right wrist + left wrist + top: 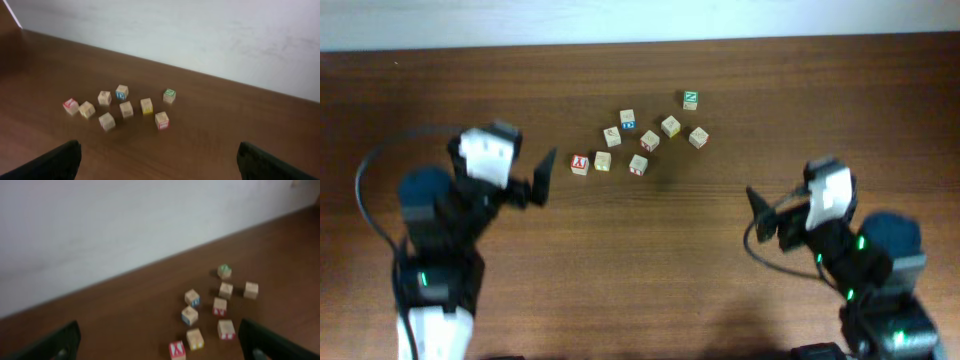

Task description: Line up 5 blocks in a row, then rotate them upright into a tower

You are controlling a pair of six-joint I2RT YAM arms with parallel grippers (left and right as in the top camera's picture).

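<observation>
Pincers wide open and empty: left gripper (542,178) at lower left, right gripper (757,215) at lower right, both well apart from alphabet blocks (649,141) clustered upper centre, green "Z" cube (690,99) topmost. None gripped; seemingly all five rotations left to do.

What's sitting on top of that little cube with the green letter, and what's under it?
Nothing is on top of the green-lettered cube; its marked top shows fully. It rests directly on the wooden table. Its bottom face is hidden against the wood.

Likely lab (wood table (640,250), blank wall (200,35))
</observation>
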